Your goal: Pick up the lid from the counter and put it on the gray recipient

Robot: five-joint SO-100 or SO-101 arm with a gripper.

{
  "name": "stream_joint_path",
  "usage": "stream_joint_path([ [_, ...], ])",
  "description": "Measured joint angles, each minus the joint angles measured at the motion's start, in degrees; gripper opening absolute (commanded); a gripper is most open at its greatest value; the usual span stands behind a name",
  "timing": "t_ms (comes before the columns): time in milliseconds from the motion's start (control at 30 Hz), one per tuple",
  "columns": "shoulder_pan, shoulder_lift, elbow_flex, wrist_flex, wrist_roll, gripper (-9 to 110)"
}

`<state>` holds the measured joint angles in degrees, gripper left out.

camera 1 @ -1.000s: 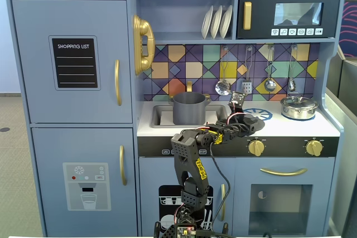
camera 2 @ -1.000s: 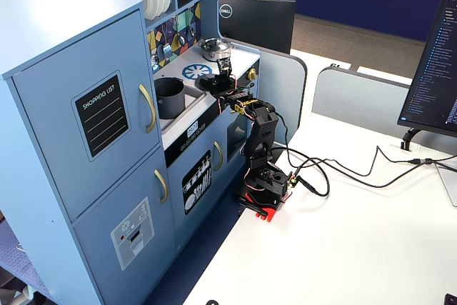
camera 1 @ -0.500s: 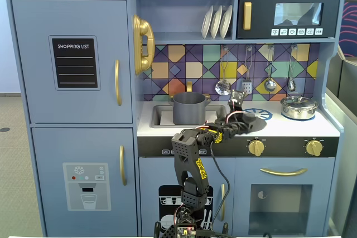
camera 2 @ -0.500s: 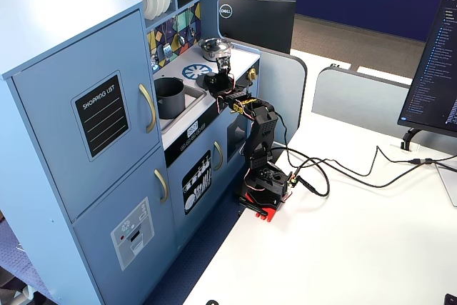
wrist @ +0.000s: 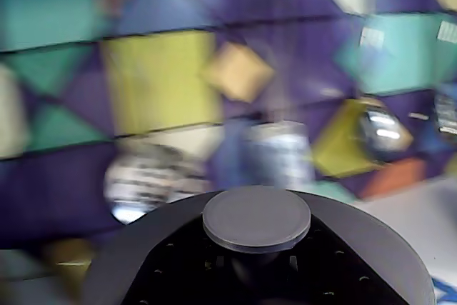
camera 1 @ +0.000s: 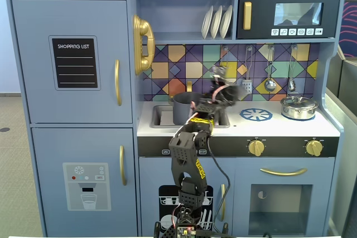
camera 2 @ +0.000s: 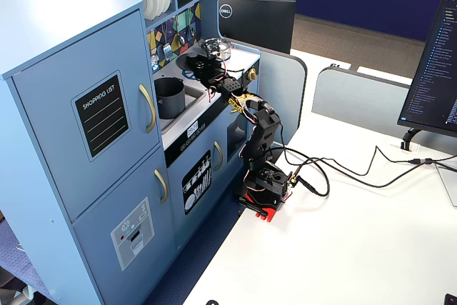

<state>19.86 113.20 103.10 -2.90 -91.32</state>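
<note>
Lid [wrist: 257,218] fills the bottom of my wrist view, its flat round knob uppermost and the dark disc spreading out below it, with the tiled backsplash blurred behind. On my screens the work surface is the pale counter [camera 1: 234,126] of a blue toy kitchen that stands against a white desk [camera 2: 343,248]. The gray recipient [camera 1: 183,108] sits in the sink near the counter's left end in a fixed view, open-topped. A shiny steel pot [camera 1: 299,107] stands at the right end, beside a blue burner mark [camera 1: 256,115]. My pincer [camera 2: 191,62] hangs above the right end of the sink, clenched on the lid, which is clear of the surface.
</note>
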Motion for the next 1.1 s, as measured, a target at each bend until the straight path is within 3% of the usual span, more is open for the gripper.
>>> stream_joint_path([
  [500,-14.3,8.1,3.9,5.0,-0.1,0],
  [1100,-17.6,9.1,10.5,5.0,-0.7,0],
])
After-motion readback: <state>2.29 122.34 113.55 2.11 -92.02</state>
